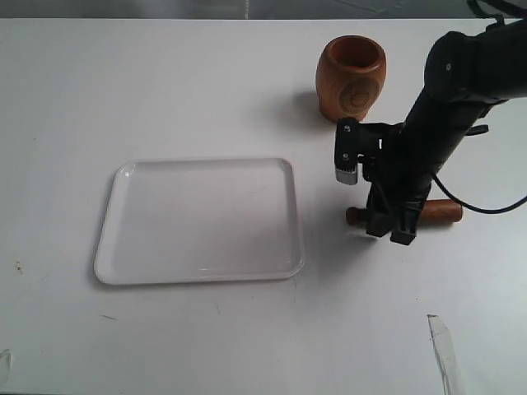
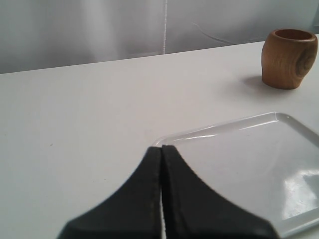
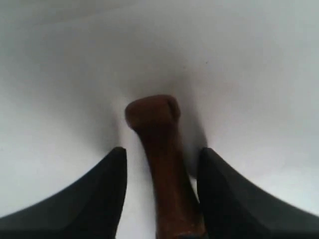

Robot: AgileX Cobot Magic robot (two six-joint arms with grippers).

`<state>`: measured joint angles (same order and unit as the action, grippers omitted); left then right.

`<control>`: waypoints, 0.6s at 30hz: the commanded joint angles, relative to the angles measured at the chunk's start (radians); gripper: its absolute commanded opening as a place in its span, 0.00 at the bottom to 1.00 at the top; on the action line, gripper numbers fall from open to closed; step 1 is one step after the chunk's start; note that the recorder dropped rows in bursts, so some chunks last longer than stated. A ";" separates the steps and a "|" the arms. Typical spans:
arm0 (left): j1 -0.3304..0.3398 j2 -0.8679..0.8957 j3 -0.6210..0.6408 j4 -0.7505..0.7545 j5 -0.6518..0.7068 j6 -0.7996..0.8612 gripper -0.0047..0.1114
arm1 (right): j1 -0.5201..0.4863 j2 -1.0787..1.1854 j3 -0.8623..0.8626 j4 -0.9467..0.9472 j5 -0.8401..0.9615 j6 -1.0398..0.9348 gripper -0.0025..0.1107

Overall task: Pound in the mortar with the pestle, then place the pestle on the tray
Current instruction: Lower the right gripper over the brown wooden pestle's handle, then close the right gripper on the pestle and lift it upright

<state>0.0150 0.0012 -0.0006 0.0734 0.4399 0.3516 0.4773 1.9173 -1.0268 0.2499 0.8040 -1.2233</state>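
The pestle point(image 1: 441, 212) lies flat on the white table, right of the tray, knob tip toward the tray. My right gripper point(image 1: 390, 232) is lowered over its narrow handle. In the right wrist view the pestle point(image 3: 158, 139) runs between the two black fingers of the open right gripper point(image 3: 162, 150); a gap shows on one side, and the other finger is close to the wood. The mortar point(image 1: 352, 77) stands upright behind that arm, empty as far as I can see. The tray point(image 1: 198, 220) is bare. My left gripper point(image 2: 162, 148) is shut on nothing, well above the table, facing a corner of the tray point(image 2: 249, 159), with the mortar point(image 2: 289, 59) far off.
A clear strip of tape point(image 1: 443, 352) is stuck to the table near the front right edge. The table's far edge runs just behind the mortar. The right arm's black body and cable point(image 1: 461, 90) hang over the table's right side.
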 commanded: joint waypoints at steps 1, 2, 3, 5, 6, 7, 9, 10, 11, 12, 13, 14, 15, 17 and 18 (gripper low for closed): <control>-0.008 -0.001 0.001 -0.007 -0.003 -0.008 0.04 | 0.002 -0.003 0.024 -0.043 -0.016 -0.009 0.37; -0.008 -0.001 0.001 -0.007 -0.003 -0.008 0.04 | 0.002 -0.003 0.024 -0.037 -0.016 -0.006 0.36; -0.008 -0.001 0.001 -0.007 -0.003 -0.008 0.04 | 0.002 -0.003 0.024 -0.025 -0.016 -0.004 0.34; -0.008 -0.001 0.001 -0.007 -0.003 -0.008 0.04 | 0.002 -0.003 0.024 0.001 -0.016 -0.004 0.25; -0.008 -0.001 0.001 -0.007 -0.003 -0.008 0.04 | 0.002 -0.003 0.024 0.010 -0.013 -0.004 0.19; -0.008 -0.001 0.001 -0.007 -0.003 -0.008 0.04 | 0.002 -0.003 0.024 0.024 -0.011 -0.004 0.14; -0.008 -0.001 0.001 -0.007 -0.003 -0.008 0.04 | 0.002 -0.003 0.024 0.051 -0.008 0.001 0.02; -0.008 -0.001 0.001 -0.007 -0.003 -0.008 0.04 | 0.002 -0.003 0.024 0.071 -0.008 0.009 0.02; -0.008 -0.001 0.001 -0.007 -0.003 -0.008 0.04 | 0.002 -0.003 0.024 0.098 -0.008 0.034 0.02; -0.008 -0.001 0.001 -0.007 -0.003 -0.008 0.04 | 0.002 -0.003 0.024 0.118 -0.011 0.048 0.02; -0.008 -0.001 0.001 -0.007 -0.003 -0.008 0.04 | 0.002 -0.003 0.024 0.127 -0.018 0.054 0.02; -0.008 -0.001 0.001 -0.007 -0.003 -0.008 0.04 | 0.002 -0.003 0.024 0.133 -0.031 0.060 0.02; -0.008 -0.001 0.001 -0.007 -0.003 -0.008 0.04 | 0.002 -0.005 0.024 0.133 -0.052 0.074 0.02; -0.008 -0.001 0.001 -0.007 -0.003 -0.008 0.04 | 0.002 -0.024 0.024 0.141 -0.109 0.086 0.02; -0.008 -0.001 0.001 -0.007 -0.003 -0.008 0.04 | 0.002 -0.040 0.024 0.145 -0.143 0.086 0.02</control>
<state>0.0150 0.0012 -0.0006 0.0734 0.4399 0.3516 0.4773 1.9116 -1.0083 0.3716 0.7410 -1.1515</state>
